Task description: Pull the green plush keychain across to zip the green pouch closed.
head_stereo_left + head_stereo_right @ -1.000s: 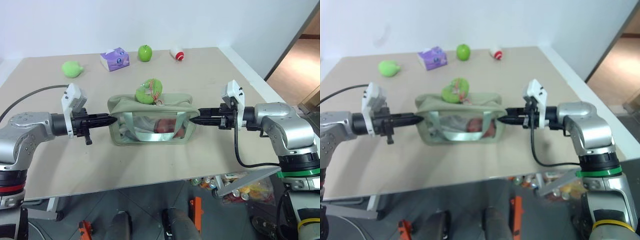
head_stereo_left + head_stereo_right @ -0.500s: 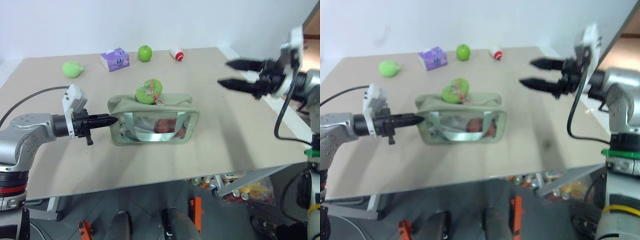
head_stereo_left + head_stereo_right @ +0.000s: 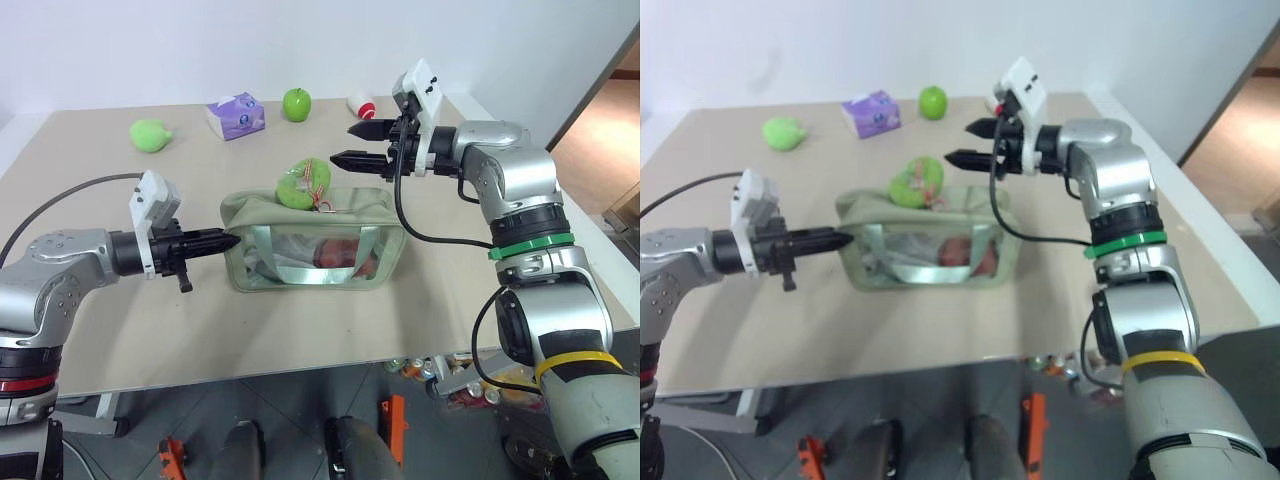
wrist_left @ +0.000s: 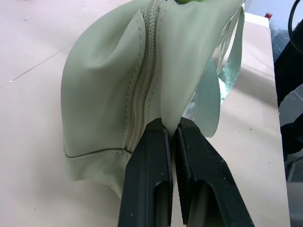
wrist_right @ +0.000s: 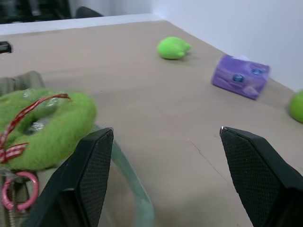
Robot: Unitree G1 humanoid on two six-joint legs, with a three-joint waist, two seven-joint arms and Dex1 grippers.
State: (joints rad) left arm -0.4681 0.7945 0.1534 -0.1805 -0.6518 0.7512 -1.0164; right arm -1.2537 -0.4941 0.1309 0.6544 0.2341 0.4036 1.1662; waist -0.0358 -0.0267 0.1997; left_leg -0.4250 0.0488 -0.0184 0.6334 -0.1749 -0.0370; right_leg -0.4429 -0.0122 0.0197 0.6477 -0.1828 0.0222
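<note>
Through its clear window the green pouch [image 3: 315, 255] holds something reddish, too blurred to name; its far side is hidden. The left claw [image 3: 232, 240] stays pinched tight on the fabric at the pouch's end beside the zipper. The green plush keychain [image 3: 303, 184] sits on the pouch's top, just below and ahead of the right claw [image 3: 352, 144], which hangs spread wide and empty. A second ago that claw pinched the pouch's opposite end; it has since let go and risen over the surface [image 3: 450, 270].
</note>
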